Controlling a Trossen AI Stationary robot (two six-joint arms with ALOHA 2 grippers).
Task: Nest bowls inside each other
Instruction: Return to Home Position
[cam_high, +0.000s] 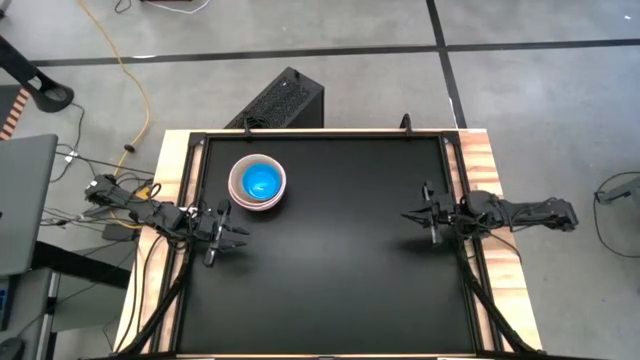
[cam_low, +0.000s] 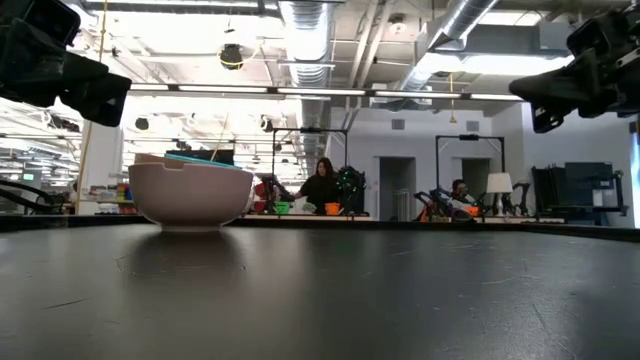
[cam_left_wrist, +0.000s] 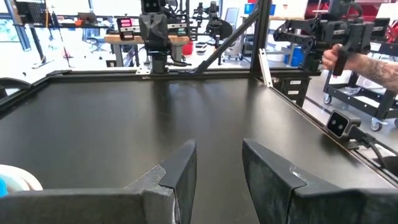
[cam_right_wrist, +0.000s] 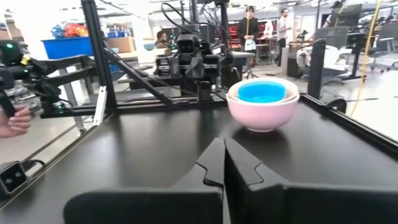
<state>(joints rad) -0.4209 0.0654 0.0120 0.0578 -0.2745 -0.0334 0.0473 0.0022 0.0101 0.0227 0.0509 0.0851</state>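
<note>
Nested round plastic bowls (cam_high: 258, 182), with a pink bowl (cam_right_wrist: 262, 113) outermost and a bright blue bowl (cam_right_wrist: 262, 93) innermost, stand on the matte black tabletop (cam_high: 340, 280), toward its upper left in the high view. The left gripper (cam_high: 234, 238) hangs near the stack at the table's left edge, fingers slightly parted and empty. The right gripper (cam_high: 410, 215) hangs at the right edge, well apart, fingers pressed together on nothing.

Bright overhead light, faint soft shadows
</note>
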